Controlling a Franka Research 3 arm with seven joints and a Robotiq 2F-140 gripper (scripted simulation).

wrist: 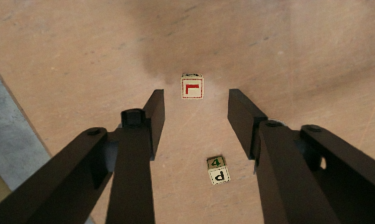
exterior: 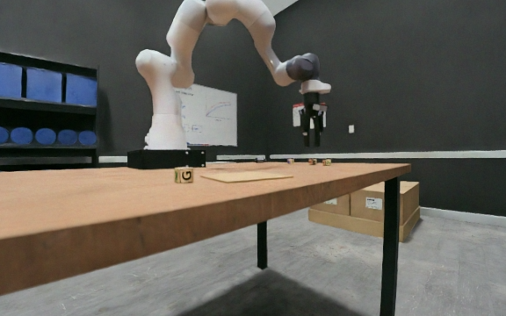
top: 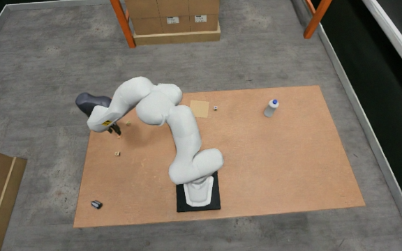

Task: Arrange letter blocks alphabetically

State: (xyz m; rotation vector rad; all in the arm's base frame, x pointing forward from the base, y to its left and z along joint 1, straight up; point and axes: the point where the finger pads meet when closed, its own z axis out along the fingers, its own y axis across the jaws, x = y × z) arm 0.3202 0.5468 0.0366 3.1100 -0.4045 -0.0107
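Observation:
The gripper (top: 114,132) (exterior: 312,145) (wrist: 196,94) is open, with nothing between its fingers, well above the table. In the wrist view a block (wrist: 192,87) with a red L on top, turned a quarter clockwise, shows between the fingertips. A second block (top: 117,153) (wrist: 219,171) has a dark p-like letter on top and a green 4 on its side. A third block (top: 128,123) lies beyond the gripper; its top is unreadable. A fourth block (top: 216,108) (exterior: 184,175), with G on a side, stands right of the tan mat (top: 199,109) (exterior: 247,176) in the top view.
A white bottle (top: 271,108) with a blue cap stands on the right part of the table (top: 274,157). A small dark object (top: 96,204) lies near the front left corner. The arm spans from its black base plate (top: 181,206) to the left edge.

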